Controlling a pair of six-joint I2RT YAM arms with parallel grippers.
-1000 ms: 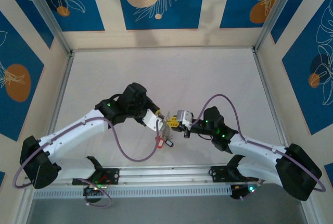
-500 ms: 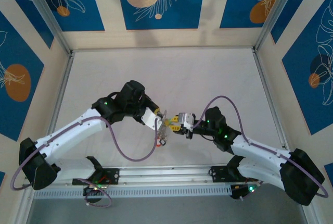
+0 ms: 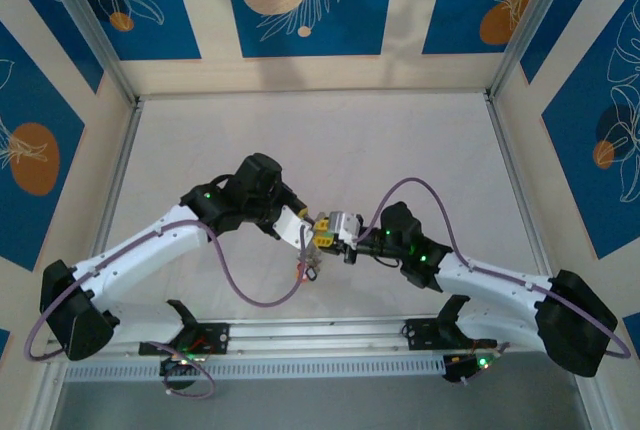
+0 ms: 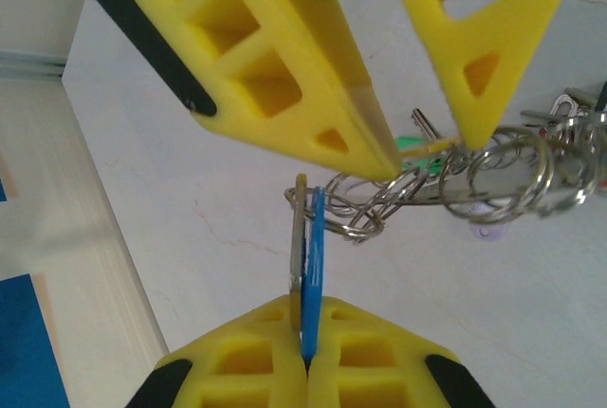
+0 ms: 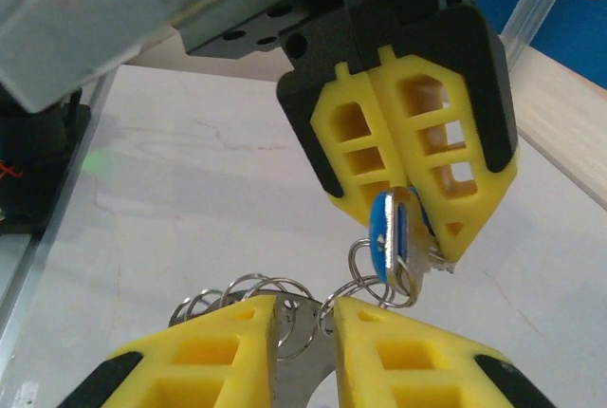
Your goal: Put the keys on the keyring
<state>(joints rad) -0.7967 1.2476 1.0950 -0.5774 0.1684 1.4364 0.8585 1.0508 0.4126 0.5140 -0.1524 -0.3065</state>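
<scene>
White matte table, blue patterned walls. Top: right gripper has slid in since half a second ago and is now tip to tip with left gripper, so threading looks imminent. Left wrist: left's ribbed yellow plastic fingers pinch the flat blue-tagged key. Shiny wire keyring and other keys hang just beside. Right wrist: right's fingers slightly apart, wire between them, grip unclear.

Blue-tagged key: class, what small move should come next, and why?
Probably ease the left gripper slightly towards the right gripper: its jaws are shut on the blue-tagged key, whose top sits just beside the keyring between the right jaws.
</scene>
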